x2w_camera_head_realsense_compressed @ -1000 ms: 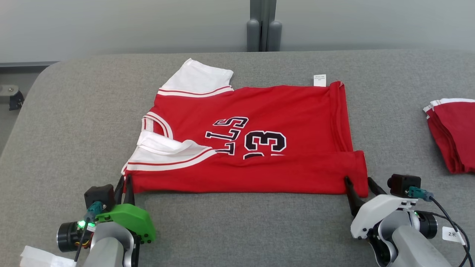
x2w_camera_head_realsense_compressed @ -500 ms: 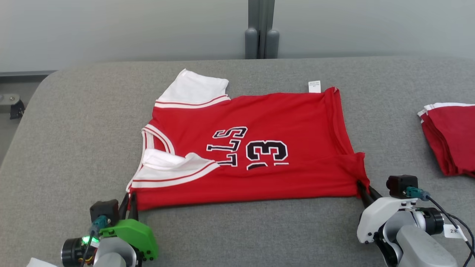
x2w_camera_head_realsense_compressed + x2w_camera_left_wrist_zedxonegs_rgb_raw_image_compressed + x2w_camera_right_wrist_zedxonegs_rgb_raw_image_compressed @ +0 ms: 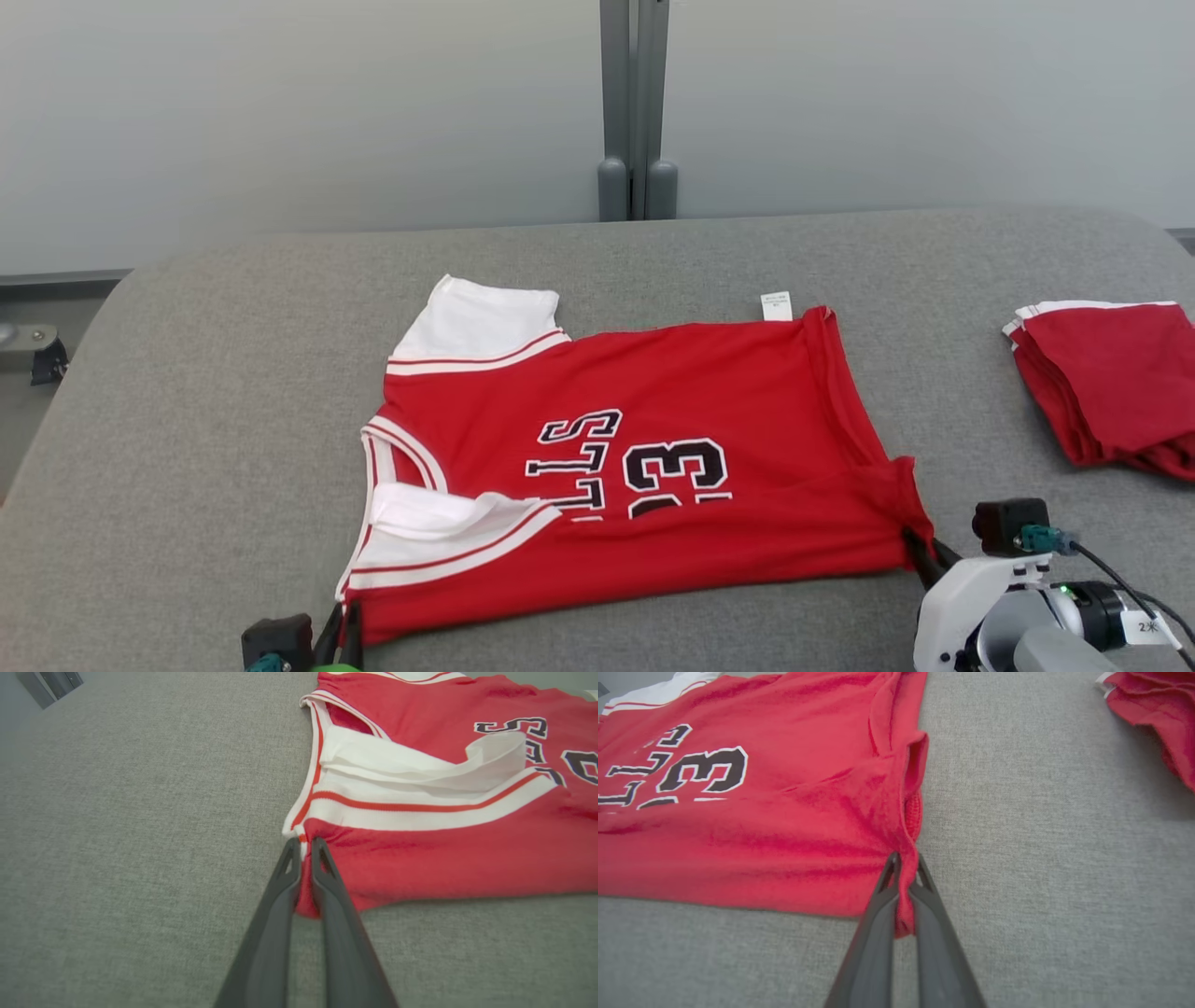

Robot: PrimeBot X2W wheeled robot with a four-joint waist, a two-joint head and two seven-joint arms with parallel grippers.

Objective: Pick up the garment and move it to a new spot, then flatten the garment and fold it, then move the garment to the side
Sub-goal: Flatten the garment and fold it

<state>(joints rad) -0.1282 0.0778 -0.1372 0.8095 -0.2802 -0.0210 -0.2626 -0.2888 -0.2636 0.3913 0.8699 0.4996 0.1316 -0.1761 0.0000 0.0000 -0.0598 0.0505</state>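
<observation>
Garment (image 3: 644, 439), a red jersey with white sleeves, lies spread on the grey table (image 3: 205, 401), its near edge folded over. My left gripper (image 3: 304, 845) is clamped tight on the near corner by the sleeve; my right gripper (image 3: 906, 862) pinches the near hem corner. Folded red clothes (image 3: 1106, 383) sit well apart at the right.

garment (image 3: 653, 411): soft matt red knit cloth, slightly fuzzy. worktop (image 3: 233, 373): coarse grey woven fabric, matt. left claw (image 3: 302, 843), right claw (image 3: 906, 861): smooth dark matt plastic.
</observation>
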